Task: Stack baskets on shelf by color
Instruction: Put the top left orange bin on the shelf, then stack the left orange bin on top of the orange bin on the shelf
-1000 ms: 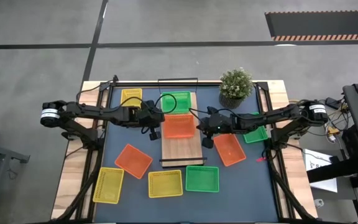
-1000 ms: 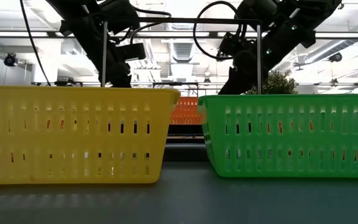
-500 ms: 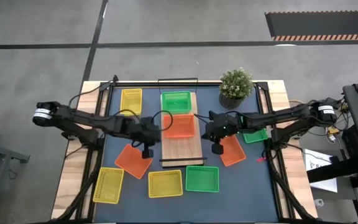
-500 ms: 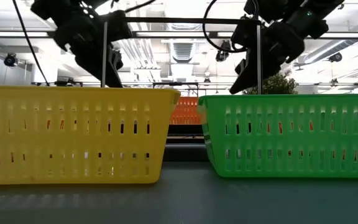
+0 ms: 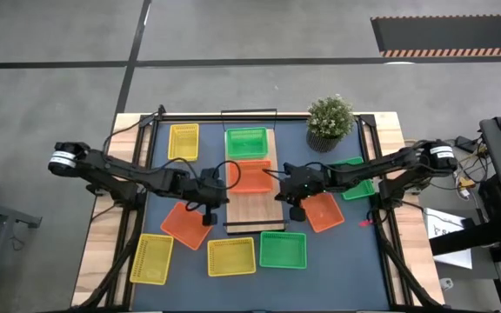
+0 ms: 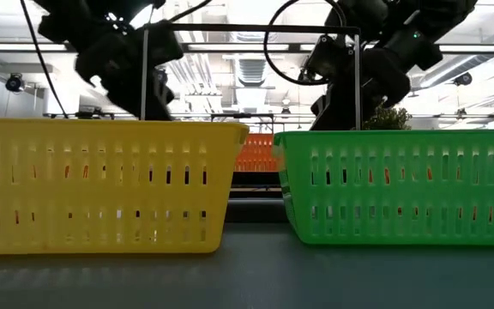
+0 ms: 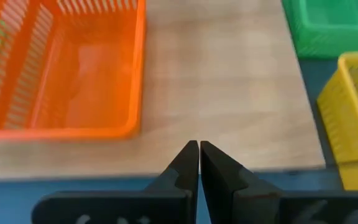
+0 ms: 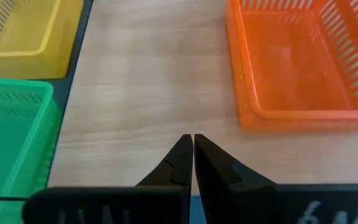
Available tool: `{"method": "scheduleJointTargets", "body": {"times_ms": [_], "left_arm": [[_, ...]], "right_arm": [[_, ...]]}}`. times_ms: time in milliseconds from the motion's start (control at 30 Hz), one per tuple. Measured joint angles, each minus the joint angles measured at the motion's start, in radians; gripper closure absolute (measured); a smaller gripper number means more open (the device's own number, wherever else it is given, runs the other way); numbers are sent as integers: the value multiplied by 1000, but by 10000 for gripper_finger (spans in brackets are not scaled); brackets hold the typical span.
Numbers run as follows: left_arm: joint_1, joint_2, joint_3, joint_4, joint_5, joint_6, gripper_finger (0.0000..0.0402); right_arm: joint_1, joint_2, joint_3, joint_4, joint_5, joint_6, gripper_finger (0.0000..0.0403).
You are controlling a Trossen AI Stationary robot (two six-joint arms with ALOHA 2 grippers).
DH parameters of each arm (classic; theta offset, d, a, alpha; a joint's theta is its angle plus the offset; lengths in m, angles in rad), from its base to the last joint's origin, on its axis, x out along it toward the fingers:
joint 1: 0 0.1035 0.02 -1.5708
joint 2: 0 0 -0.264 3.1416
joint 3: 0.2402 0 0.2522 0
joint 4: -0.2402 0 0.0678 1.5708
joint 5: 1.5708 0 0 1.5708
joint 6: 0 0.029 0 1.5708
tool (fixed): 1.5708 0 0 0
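Note:
The light-wood shelf (image 5: 255, 211) lies in the middle of the table. On it rest a green basket (image 5: 246, 142) at the far end and an orange basket (image 5: 252, 176) in the middle; the near third is bare wood. My left gripper (image 5: 225, 200) is shut over the bare part's left edge, with its fingertips (image 7: 199, 148) together beside the orange basket (image 7: 61, 68). My right gripper (image 5: 284, 198) is shut over the right edge, fingertips (image 8: 193, 140) together near the orange basket (image 8: 303, 56).
Loose baskets lie flat on the table: yellow (image 5: 183, 141) far left, orange (image 5: 187, 223), yellow (image 5: 150, 258), yellow (image 5: 230, 256) and green (image 5: 283, 249) along the near side, orange (image 5: 323, 209) and green (image 5: 355, 184) on the right. A potted plant (image 5: 329, 122) stands far right.
Both grippers have moved toward the table's near edge, from beside the orange basket to the sides of the shelf's bare near part. The right one swung out to the right on the way and came back to the shelf. The baskets on the shelf have stayed put.

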Motion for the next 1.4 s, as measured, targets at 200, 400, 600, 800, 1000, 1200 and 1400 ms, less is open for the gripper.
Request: {"method": "scheduleJointTargets", "body": {"times_ms": [200, 400, 600, 800, 1000, 1200, 1400], "left_arm": [[0, 6, -10, 8, -39, -1, 402], [2, 10, -11, 11, -80, 0, 402], [-5, 6, -12, 11, -92, -42, 402], [-26, 7, -22, 14, -142, -87, 402], [-26, 7, -23, 19, -185, -87, 402], [-26, 7, -24, 29, -192, -117, 402], [-27, 7, -25, 28, -191, -131, 402]], "right_arm": [[-4, 36, 0, 91, 9, -26, 394], [-22, 36, 0, 102, 50, -38, 394], [-24, 36, 0, 122, 59, -66, 394], [-31, 36, 0, 137, 84, -84, 394], [-41, 36, 0, 148, 94, -115, 394], [-44, 35, 1, 139, 90, -120, 394], [-42, -2, 1, 144, 89, -141, 394]]}}
